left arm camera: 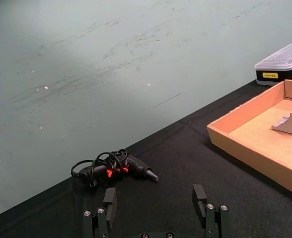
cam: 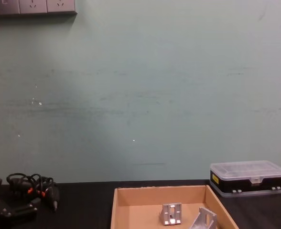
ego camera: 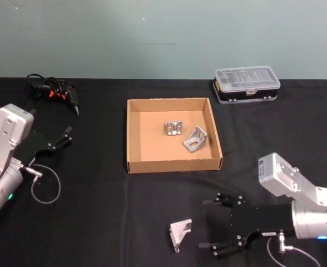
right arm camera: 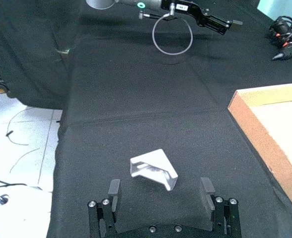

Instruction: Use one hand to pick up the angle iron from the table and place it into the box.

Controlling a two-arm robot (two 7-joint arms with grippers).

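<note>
Angle iron (ego camera: 180, 233) of silvery metal, triangular and ribbed, on matte black table (ego camera: 97, 222) — just before right tool (ego camera: 207, 223), spread wide, empty. Left tool (ego camera: 62, 139) parked left, likewise agape.

Table (ego camera: 108, 233): showing matt black, faintly creased like cloth.
Angle iron (ego camera: 180, 233): gleaming as bare silvery metal, smooth with a dull sheen.
Box (ego camera: 174, 164): looking like plain tan cardboard, matt and unprinted.
Case (ego camera: 247, 92): showing a clear glossy plastic lid over a black plastic base.
Right gripper (ego camera: 208, 223): showing matt black fingers dotted with bright metal screw heads.
Cables (ego camera: 52, 89): looking black and rubbery, with orange plastic bits.
</note>
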